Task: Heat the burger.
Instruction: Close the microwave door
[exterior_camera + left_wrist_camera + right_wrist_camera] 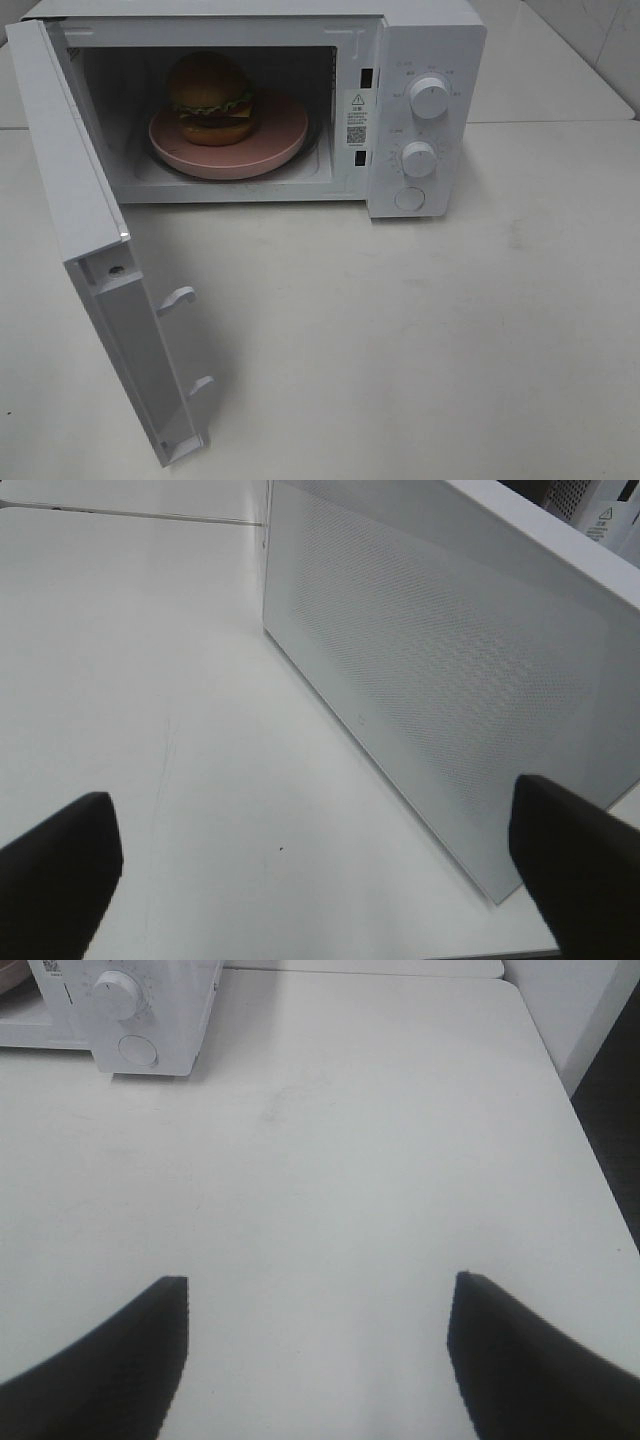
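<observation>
Burger, glossy golden-brown bun, green lettuce, at 11 o'clock on round pink plate inside white microwave, door swung toward 7 o'clock. One burger, one plate, two white knobs. Left gripper by door, right gripper over white table: both spread wide, empty, well apart from burger.

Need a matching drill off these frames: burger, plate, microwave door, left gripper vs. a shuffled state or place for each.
Column one
1. burger
2. plate
3. microwave door
4. left gripper

Column two
a. swung wide open
b. pink, under the burger
c. jaws apart, holding nothing
d. resting on the plate

Pairs: 1-d, 2-b, 3-a, 4-c
</observation>
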Motion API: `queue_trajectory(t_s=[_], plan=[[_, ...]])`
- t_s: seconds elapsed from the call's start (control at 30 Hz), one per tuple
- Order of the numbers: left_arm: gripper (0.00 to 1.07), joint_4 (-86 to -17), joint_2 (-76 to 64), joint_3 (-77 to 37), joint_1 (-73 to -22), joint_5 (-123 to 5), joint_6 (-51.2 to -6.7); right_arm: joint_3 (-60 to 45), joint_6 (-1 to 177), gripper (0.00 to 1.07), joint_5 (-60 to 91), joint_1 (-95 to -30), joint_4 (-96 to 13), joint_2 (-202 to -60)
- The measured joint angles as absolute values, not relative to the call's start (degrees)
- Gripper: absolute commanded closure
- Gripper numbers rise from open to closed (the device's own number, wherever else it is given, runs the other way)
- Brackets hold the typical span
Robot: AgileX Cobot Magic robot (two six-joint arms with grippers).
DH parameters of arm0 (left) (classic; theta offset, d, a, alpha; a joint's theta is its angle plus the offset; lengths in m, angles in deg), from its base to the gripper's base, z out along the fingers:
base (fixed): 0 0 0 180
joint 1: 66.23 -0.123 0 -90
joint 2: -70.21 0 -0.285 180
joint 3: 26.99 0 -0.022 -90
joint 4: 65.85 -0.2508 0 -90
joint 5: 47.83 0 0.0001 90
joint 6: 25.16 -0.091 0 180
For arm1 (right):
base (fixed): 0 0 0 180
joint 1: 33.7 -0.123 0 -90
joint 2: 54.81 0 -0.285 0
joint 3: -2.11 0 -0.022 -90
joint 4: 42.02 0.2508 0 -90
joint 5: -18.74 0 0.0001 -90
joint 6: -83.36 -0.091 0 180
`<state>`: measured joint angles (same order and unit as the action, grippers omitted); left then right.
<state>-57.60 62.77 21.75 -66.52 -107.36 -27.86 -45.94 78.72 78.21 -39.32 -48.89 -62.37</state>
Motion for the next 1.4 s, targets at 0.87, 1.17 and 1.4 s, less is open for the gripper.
queue_trajectory(t_s=[0.87, 1.17, 1.4], plan=[[0.09, -57.60, 62.77, 21.75, -66.52, -107.36, -27.86, -45.94, 78.72, 0.36, 78.21, -39.32, -48.89, -62.37], [0.09, -57.60, 61.45, 20.09, -66.52, -106.73, -27.86, -45.94, 78.72, 0.36, 78.21, -39.32, -48.89, -62.37], [0.49, -57.60, 52.91, 18.94, -66.52, -100.25, -27.86, -45.94, 78.72, 0.36, 78.21, -39.32, -48.89, -62.37]])
